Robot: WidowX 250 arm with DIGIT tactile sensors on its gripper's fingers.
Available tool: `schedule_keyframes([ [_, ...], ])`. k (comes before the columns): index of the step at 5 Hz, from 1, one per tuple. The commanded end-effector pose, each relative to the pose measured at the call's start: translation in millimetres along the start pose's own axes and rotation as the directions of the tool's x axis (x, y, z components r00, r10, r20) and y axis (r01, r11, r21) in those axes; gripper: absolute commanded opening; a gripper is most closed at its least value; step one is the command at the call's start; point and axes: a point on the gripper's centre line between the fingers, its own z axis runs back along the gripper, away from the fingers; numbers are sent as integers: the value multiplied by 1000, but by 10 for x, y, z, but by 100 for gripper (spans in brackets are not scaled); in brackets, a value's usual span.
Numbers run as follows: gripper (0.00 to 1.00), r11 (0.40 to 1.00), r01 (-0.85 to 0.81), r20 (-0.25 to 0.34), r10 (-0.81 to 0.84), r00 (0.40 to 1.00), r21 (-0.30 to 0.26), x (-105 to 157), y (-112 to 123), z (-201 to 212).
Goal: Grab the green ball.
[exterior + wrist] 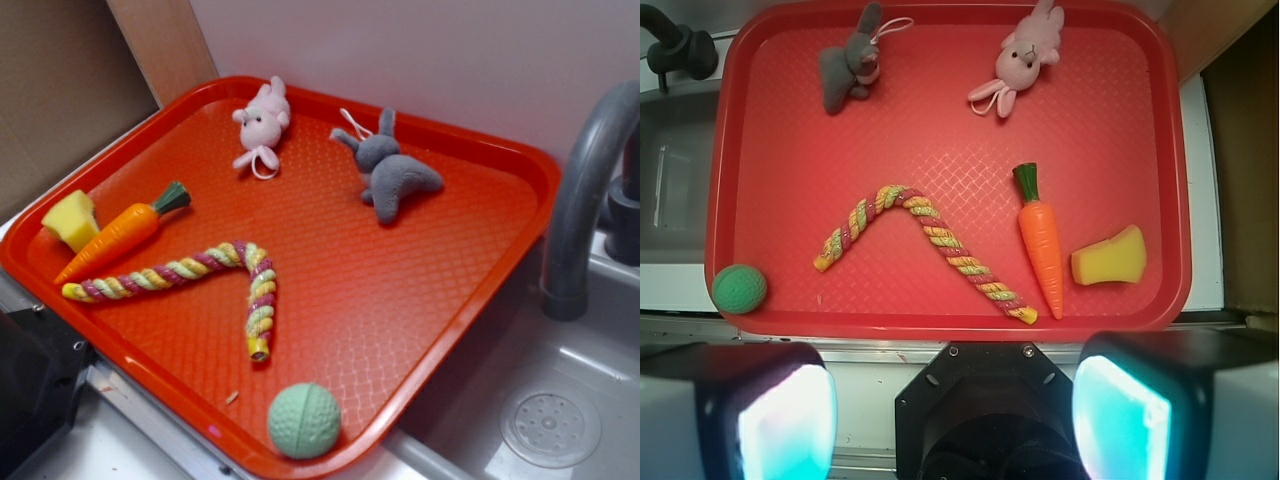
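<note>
Green ball (739, 289) sits in the corner of the red tray (940, 120), at roughly 8 o'clock in the wrist view and 6 o'clock in the exterior view (304, 421), touching or nearly touching the raised rim. Gripper (955, 415) hangs outside the tray edge, well apart from the ball; its two fingers (785, 420) show at bottom left and bottom right of the wrist view, spread wide, nothing between them. Step in hand, as I judge it: the approach, not yet begun. To do it well, translate toward 9 o'clock in the wrist view until the ball centres between the pads, then descend with jaws fully apart. The rim crowds the ball on two sides, so set the fingers to close along a line parallel to the nearer rim rather than across it, otherwise one finger likely lands on the lip. Close at the ball's widest girth; a high pinch on a sphere tends to squirt it out. Orientation: the ball is round, so no long axis and no facing direction; curved seam grooves show in the exterior view, but their run is probably too faint to matter for grip. Rope toy (925, 250) lies nearest, clear of the approach path.
</note>
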Motion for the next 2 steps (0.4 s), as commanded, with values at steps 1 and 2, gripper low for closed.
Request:
schedule_keyframes([
  [1, 100, 1000, 0, 0, 0, 1000, 0, 0, 0, 0],
  [2, 100, 968, 249, 65, -247, 967, -14, 312, -89, -58],
])
